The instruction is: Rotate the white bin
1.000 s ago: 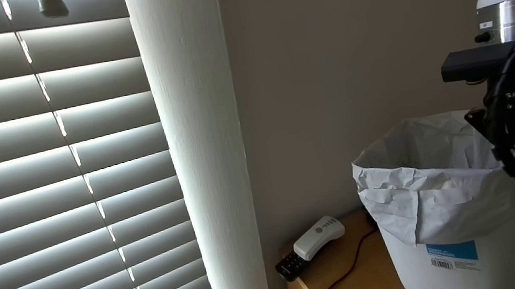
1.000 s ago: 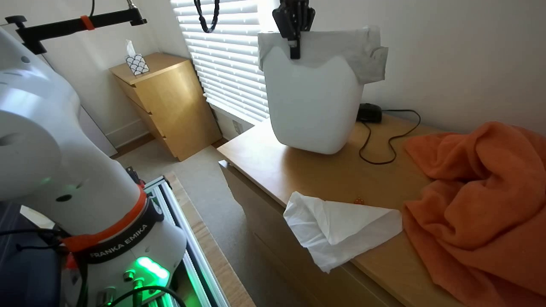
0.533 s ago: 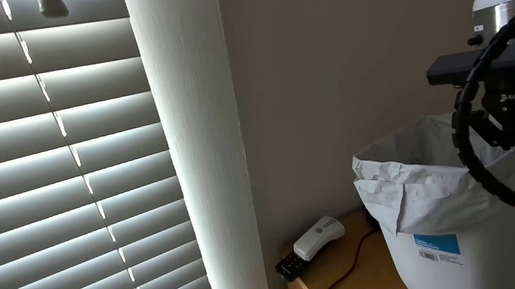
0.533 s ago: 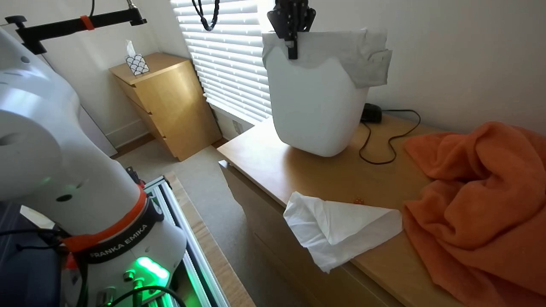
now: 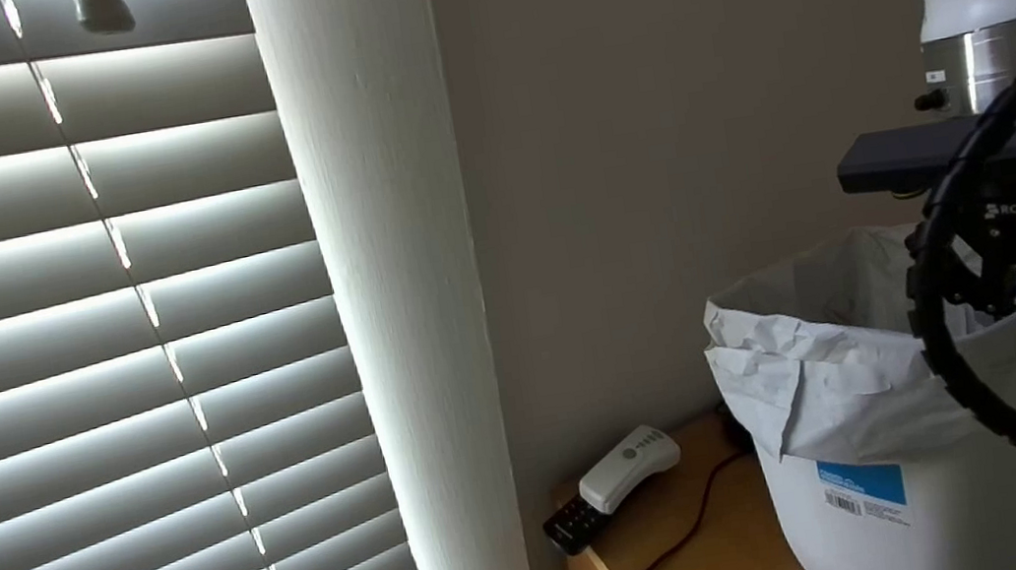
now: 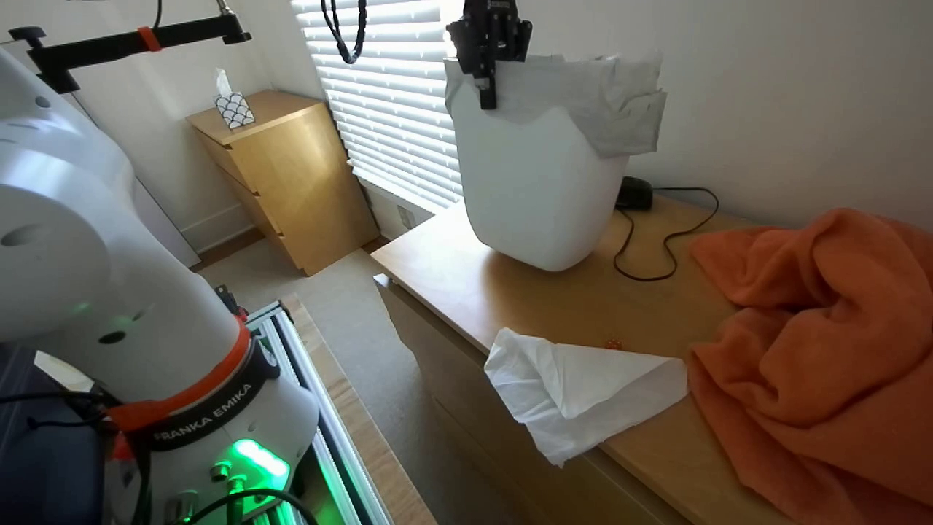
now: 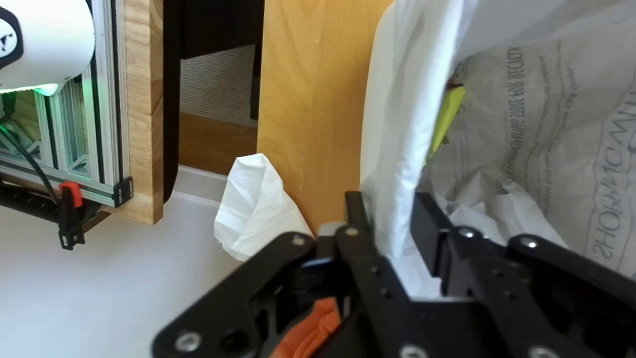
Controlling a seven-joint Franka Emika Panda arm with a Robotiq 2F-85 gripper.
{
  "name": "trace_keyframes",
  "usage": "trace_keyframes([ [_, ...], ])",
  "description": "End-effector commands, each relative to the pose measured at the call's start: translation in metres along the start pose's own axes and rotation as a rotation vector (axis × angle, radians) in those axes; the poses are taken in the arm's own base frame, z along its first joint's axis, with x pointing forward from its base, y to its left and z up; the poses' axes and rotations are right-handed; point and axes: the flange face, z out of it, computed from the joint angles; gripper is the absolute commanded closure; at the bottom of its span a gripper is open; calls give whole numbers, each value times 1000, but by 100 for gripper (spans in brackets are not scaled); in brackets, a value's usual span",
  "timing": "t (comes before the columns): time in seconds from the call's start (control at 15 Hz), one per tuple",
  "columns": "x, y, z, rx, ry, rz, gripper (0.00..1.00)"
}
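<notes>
Straddling the rim of one large white bin (image 6: 536, 189), one black gripper (image 7: 391, 213) has its two fingers set apart, one inside and one outside, with the bag-covered side between them; whether either finger touches it is unclear. The bin stands on a wooden dresser (image 6: 437, 254), near the wall (image 6: 765, 95). One crinkled bag (image 5: 846, 391) lines it and folds over its rim, and an exterior view shows one label (image 5: 862, 486), printed in blue, on its side. In the wrist view, one yellow-green item (image 7: 448, 117) lies inside the bin, too little shown to identify. On the same dresser are two remotes, one white remote (image 5: 630, 469) lying partly over one black remote (image 5: 572, 526); one small black box (image 6: 634, 194) near the bin; one rumpled orange cloth (image 6: 824, 357); and one crumpled white sheet (image 6: 576, 397) drooping over the edge. One white robot arm (image 6: 168, 292) stands across from this dresser. One second dresser (image 6: 313, 182), farther back, bears one tissue box (image 6: 235, 111). One set of window blinds (image 5: 107, 331) shows in both exterior views.
</notes>
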Motion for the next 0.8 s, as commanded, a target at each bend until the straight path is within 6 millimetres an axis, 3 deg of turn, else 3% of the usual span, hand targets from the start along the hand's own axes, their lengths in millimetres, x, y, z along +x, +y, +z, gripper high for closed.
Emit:
trace_keyframes([
  [0.0,-6,8,2,-19,4,-1,37],
  [0.33,-14,21,-3,-74,-24,-26,1],
  [0.53,-14,35,-14,-117,4,-81,0],
  [0.73,-12,47,-28,-88,2,-261,0],
])
